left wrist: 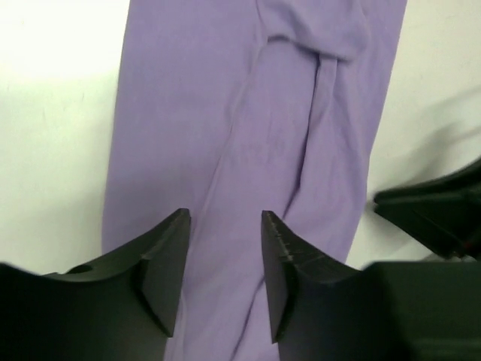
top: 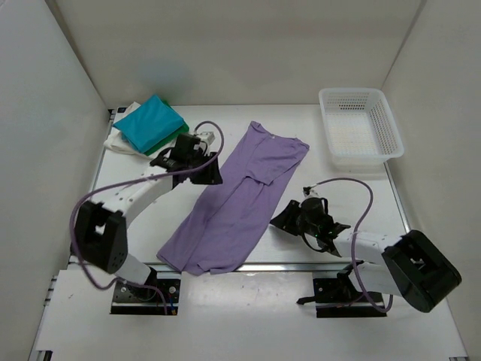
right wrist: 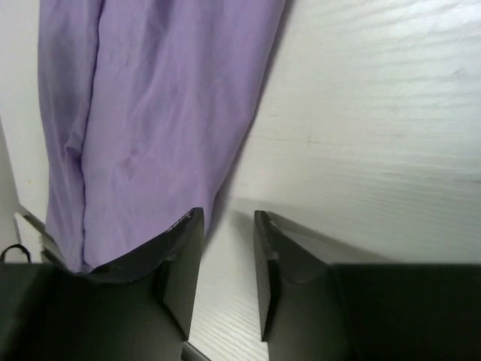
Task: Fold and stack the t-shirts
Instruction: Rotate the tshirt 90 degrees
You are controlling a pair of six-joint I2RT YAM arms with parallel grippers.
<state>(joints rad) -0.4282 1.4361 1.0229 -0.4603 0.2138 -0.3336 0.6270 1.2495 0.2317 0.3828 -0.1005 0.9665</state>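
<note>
A basket (top: 361, 124) and folded t-shirts (top: 150, 124) flank the lavender t-shirt (top: 233, 203). The left gripper (left wrist: 225, 218) hangs above it and the right gripper (right wrist: 228, 214) beside it, fingers spread, empty.

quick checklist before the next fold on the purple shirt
1. left gripper open, empty: ok
2. right gripper open, empty: ok
3. left fingers above the purple shirt: ok
4. right fingers at the shirt's edge, touching it or not: cannot tell
5. purple shirt folded to a rectangle: not ok, a long strip
6. teal shirt lies folded at far left: ok
</note>
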